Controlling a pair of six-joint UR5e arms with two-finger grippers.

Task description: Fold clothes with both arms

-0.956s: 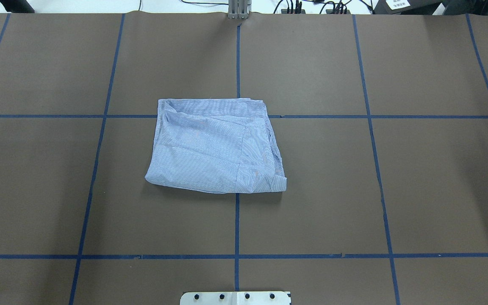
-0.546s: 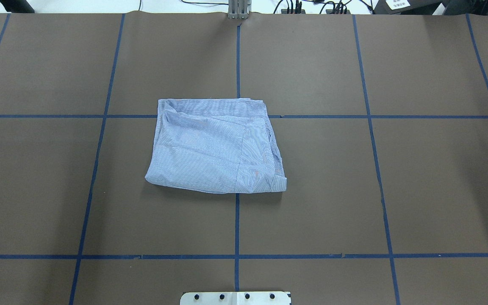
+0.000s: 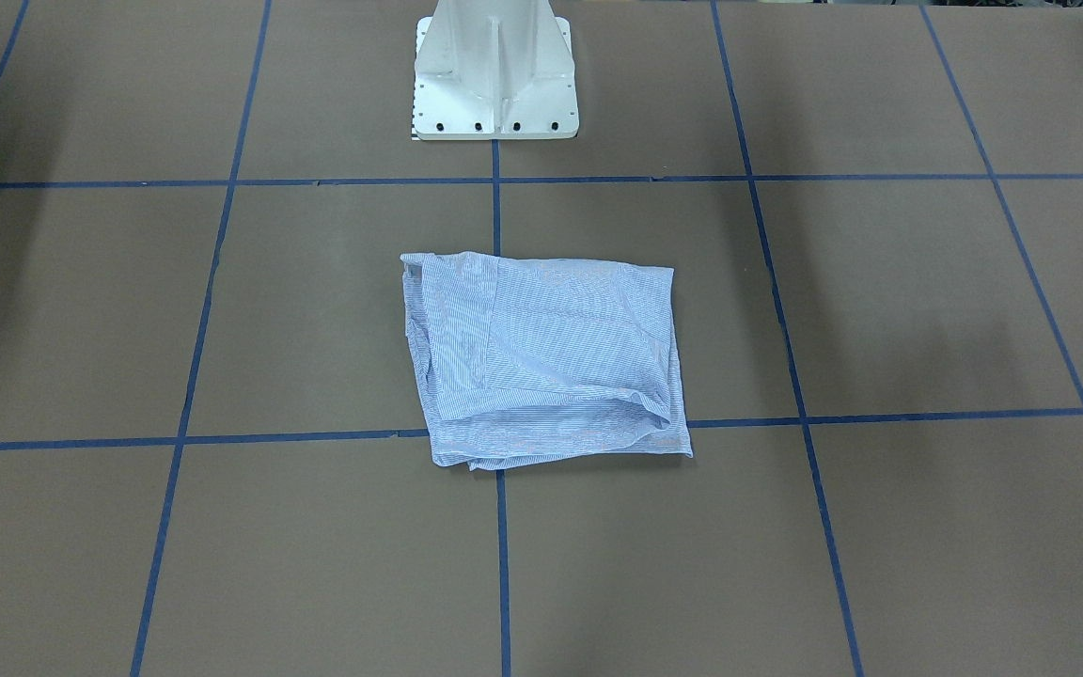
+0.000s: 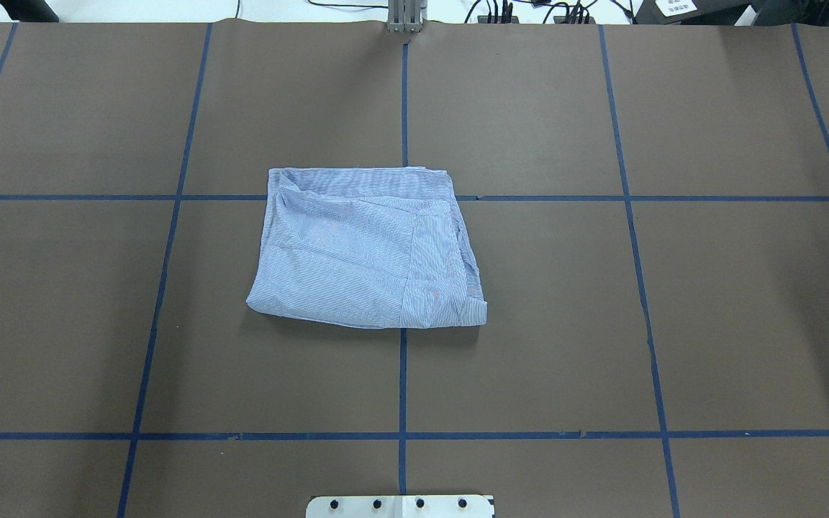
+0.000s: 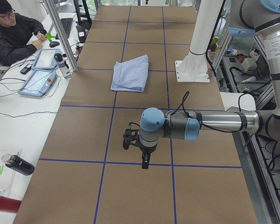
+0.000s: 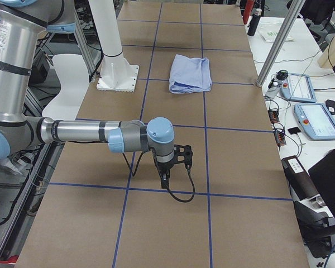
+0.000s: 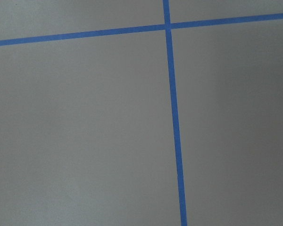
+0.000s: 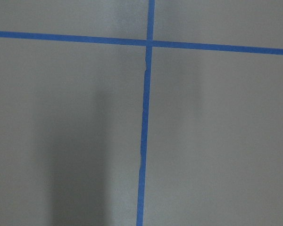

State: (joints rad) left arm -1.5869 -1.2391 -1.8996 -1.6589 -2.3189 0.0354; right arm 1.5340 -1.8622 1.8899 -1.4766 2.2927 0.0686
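Mid-table, just ahead of the pedestal (image 3: pixel 494 85), lies the shirt (image 4: pixel 368 248), folded to a compact rough rectangle over a tape (image 4: pixel 402 388) crossing. My read is that folding is done or nearly so and you're at the check-and-finish step; that's a judgement, not a fact.

Left arm (image 5: pixel 214 122) and right arm (image 6: pixel 84 132) are parked well apart from the shirt, one at each end of the table (image 4: pixel 673 324). Left gripper (image 5: pixel 144 162) points down over bare table near a tape line; right gripper (image 6: pixel 165 178) does likewise at its own end. Each shows only from the side, so you cannot tell whether either claw is released or clenched. Wrist cams give only table and tape; no fingers, no cloth.

If you want a tidy-up fold, both arms need a long reach back to centre; pinch the loose stacked edge on the robot's right, both sides together, or the layers will likely slide.

Shirt is light blue with fine white stripes, several layers thick. The outline is skewed, wider on the robot's side; the right edge is ragged with layer ends showing; the operators' edge is puffy with a rolled lip. Creases run across the top; faint reddish specks sit near the right edge, maybe buttons, too small to tell.
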